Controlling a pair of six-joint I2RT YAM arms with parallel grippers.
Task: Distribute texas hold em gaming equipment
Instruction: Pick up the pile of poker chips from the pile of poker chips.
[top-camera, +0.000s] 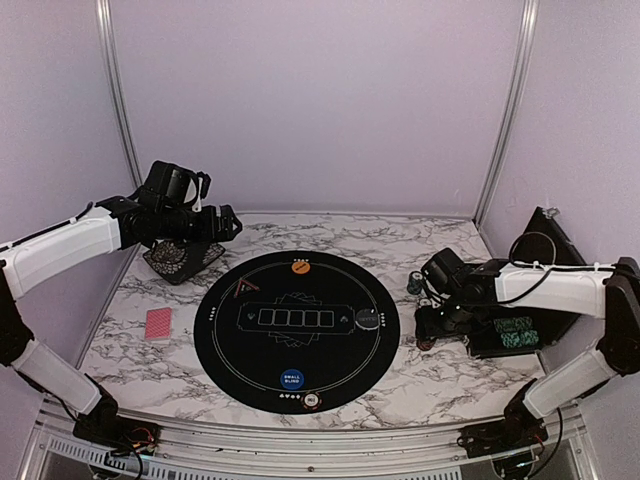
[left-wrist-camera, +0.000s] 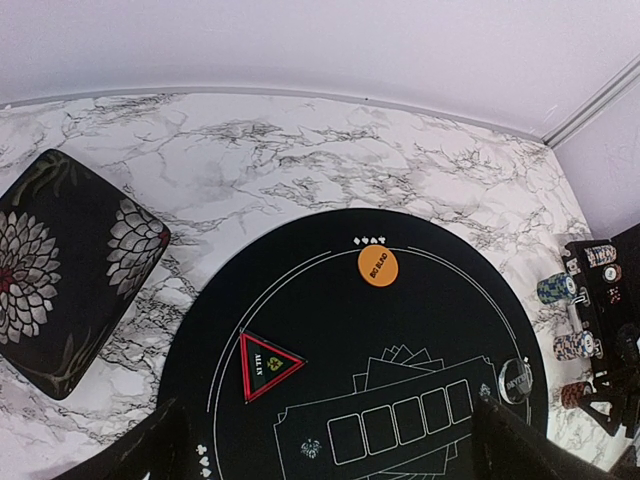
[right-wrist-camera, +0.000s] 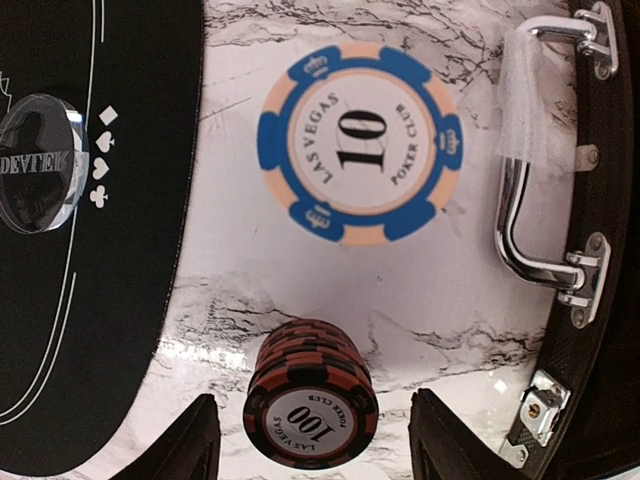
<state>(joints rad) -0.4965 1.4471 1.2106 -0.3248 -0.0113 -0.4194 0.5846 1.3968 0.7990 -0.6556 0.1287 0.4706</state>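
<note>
Right wrist view: a short stack of red-and-black striped-edge poker chips (right-wrist-camera: 310, 400) stands on the white marble tabletop (right-wrist-camera: 240, 270) between the right gripper's (right-wrist-camera: 312, 430) spread fingers, with a gap on either side. Just beyond the fingertips a blue-and-cream chip (right-wrist-camera: 360, 145) marked 10 tops a standing stack, between the round black mat (right-wrist-camera: 130, 250) and a black case's chrome handle (right-wrist-camera: 520, 210). The left gripper (left-wrist-camera: 328, 440) hangs wide apart and empty, with the red-edged black triangular marker (left-wrist-camera: 268, 365) on the mat ahead of it.

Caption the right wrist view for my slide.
Open right gripper straddles a stack of red-and-black 100 chips on the marble table, a stack of blue 10 chips standing beyond.
</note>
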